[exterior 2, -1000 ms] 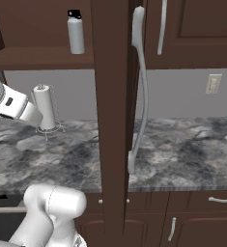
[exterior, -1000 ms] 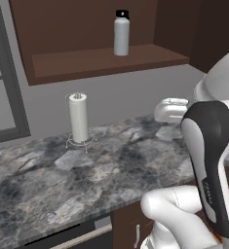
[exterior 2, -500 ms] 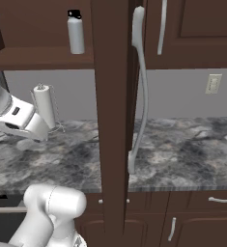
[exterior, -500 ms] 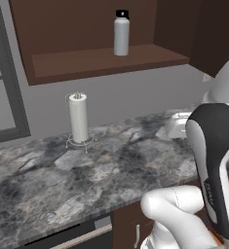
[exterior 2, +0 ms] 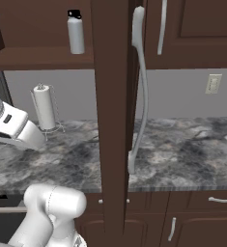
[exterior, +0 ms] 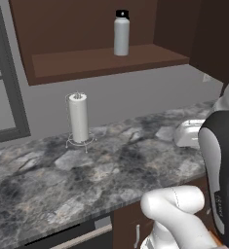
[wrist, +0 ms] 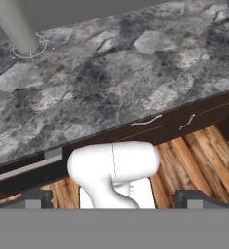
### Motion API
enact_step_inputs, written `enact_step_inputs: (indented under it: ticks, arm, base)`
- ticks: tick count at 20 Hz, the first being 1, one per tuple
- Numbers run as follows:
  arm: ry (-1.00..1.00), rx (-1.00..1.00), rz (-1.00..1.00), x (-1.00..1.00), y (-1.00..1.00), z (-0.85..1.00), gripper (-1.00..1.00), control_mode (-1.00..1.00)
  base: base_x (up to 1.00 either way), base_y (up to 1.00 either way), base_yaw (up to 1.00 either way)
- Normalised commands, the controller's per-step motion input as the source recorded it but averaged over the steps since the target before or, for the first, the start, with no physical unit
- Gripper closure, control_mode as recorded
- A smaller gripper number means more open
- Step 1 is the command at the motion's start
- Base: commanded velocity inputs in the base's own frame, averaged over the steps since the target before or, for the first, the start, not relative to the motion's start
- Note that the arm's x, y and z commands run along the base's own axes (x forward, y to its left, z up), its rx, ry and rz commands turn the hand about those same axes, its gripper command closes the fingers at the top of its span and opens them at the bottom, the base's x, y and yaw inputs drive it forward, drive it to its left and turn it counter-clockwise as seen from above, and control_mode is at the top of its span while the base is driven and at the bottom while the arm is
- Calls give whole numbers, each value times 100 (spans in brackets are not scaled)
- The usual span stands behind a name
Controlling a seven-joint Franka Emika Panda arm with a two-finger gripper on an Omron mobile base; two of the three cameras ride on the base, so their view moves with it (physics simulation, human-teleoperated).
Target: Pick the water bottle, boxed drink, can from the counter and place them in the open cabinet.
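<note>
You've got the water bottle (exterior: 121,32) standing upright on the cabinet (exterior: 101,61) shelf, toward its right end, black cap up, nothing else on that shelf. On the counter (exterior: 111,170), a paper towel roll (exterior: 78,117) stands on its wire stand by the back edge. Your gripper (wrist: 114,200) is spread wide, holding nothing, aimed down past the counter's front edge at the wooden floor (wrist: 199,155).
</note>
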Motion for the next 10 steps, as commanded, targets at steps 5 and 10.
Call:
enact_step_inputs:
  ticks: [5,10]
  arm:
    - [0,0,0,0,0,0,-100,-100]
    - [0,0,0,0,0,0,-100,-100]
  base:
    - [0,0,0]
    - [0,0,0]
